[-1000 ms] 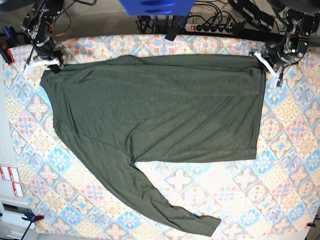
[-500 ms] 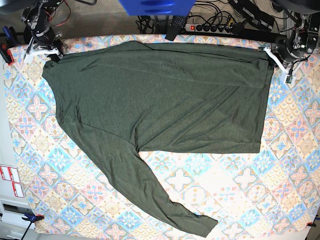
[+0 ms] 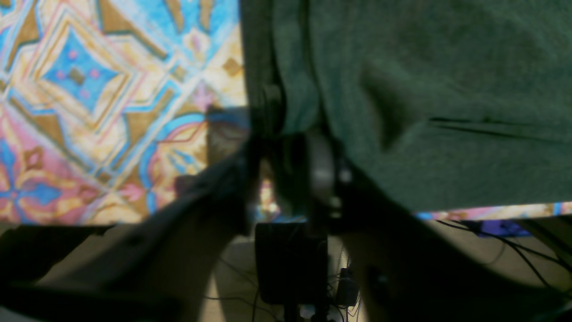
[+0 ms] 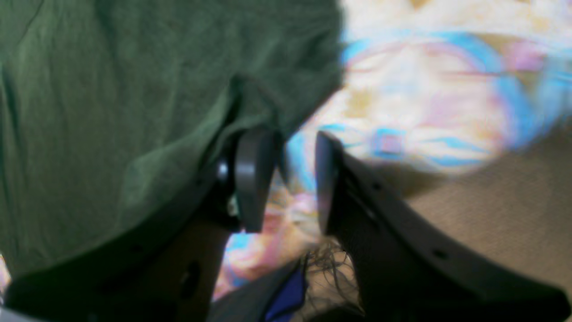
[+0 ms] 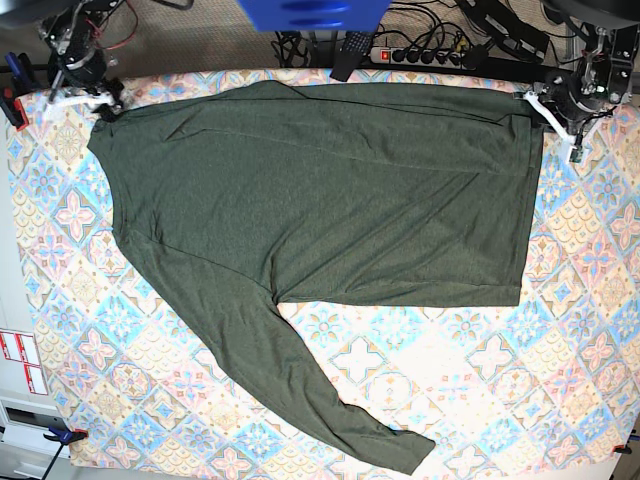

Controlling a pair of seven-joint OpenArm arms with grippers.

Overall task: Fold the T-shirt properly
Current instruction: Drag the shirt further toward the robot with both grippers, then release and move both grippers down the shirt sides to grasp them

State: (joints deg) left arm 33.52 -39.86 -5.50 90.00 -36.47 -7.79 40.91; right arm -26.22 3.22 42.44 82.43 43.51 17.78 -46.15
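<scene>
In the base view the T-shirt (image 5: 320, 210) lay spread flat across the patterned tablecloth (image 5: 580, 300), its body toward the far edge and one long sleeve trailing down toward the near edge. The right gripper (image 5: 85, 92) sat at the shirt's far corner on the view's left, and the left gripper (image 5: 558, 112) at the far corner on the view's right; whether either touched the cloth could not be told from there.

In the left wrist view, which was blurred, the shirt's edge hung just beside the left gripper (image 3: 290, 174), and whether its fingers stood apart or pinched fabric could not be told.

In the right wrist view the right gripper (image 4: 286, 179) had its fingers (image 4: 252, 179) apart, tablecloth showing between them, the shirt's edge draped against the outer side of one finger.
</scene>
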